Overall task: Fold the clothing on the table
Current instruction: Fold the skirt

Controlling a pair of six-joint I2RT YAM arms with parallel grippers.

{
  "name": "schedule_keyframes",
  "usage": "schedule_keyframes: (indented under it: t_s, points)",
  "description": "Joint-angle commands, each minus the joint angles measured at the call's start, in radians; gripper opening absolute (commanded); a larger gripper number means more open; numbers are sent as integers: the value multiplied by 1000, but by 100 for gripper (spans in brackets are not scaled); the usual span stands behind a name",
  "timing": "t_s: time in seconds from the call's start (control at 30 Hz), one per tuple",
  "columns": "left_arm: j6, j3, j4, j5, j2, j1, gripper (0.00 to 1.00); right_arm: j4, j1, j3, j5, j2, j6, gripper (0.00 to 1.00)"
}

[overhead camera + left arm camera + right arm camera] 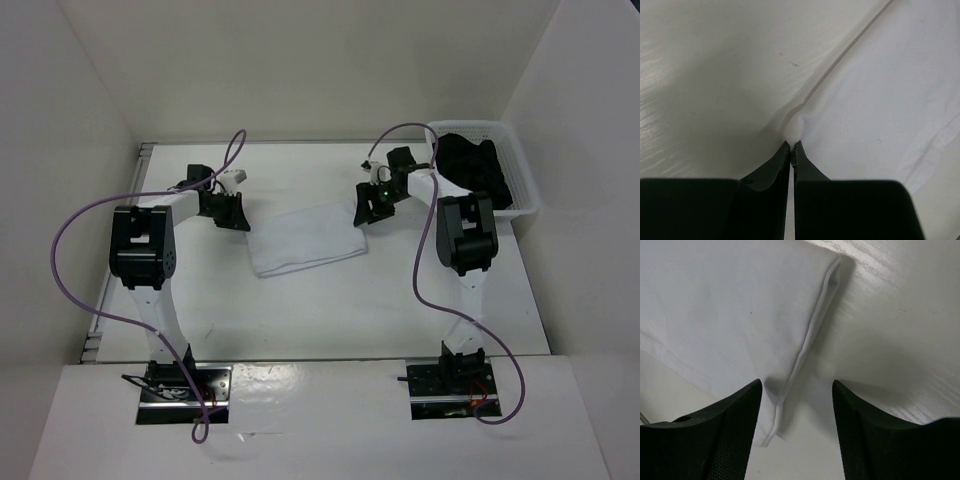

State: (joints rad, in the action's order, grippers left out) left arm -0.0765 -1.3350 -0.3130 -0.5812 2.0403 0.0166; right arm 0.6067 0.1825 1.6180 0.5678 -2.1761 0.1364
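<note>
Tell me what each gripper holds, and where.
The left gripper pinches the clothing at its edge. The right gripper stands open astride another edge, holding nothing.

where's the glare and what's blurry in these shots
Top external: sharp and even, faint glare on the near ledge; left wrist: left end effector looms dark and soft-focus, streaky sheen on the table at left; right wrist: right end effector blurred, shadowing the clothing at its hem.

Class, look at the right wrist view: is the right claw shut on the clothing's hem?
No: the right claw stands open, with the hem of the clothing lying in the gap.
</note>
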Motion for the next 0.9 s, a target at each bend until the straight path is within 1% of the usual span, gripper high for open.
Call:
schedule_keyframes:
  t_s: [0.0,0.07,0.2,0.27,0.3,0.4,0.53,0.87]
  points:
    - [-29,31,-74,29,-9,-4,6,-5,-3,40,12,-54,15,63]
    - [-29,31,-83,29,-9,-4,6,4,-3,40,12,-63,25,60]
    - [-29,31,-83,18,-9,-4,6,4,-3,40,12,-74,25,58]
    - [-29,31,-83,18,-9,-4,6,4,-3,40,12,-85,25,55]
    - [-29,31,-83,9,-9,-4,6,4,-3,40,12,-94,25,51]
    - [-29,31,-83,9,-9,-4,6,4,-3,49,12,-105,25,46]
    - [-29,31,-92,9,-9,-4,6,4,-3,49,12,-116,25,43]
    - [-29,31,-92,0,-9,-4,6,4,-3,49,12,-134,25,42]
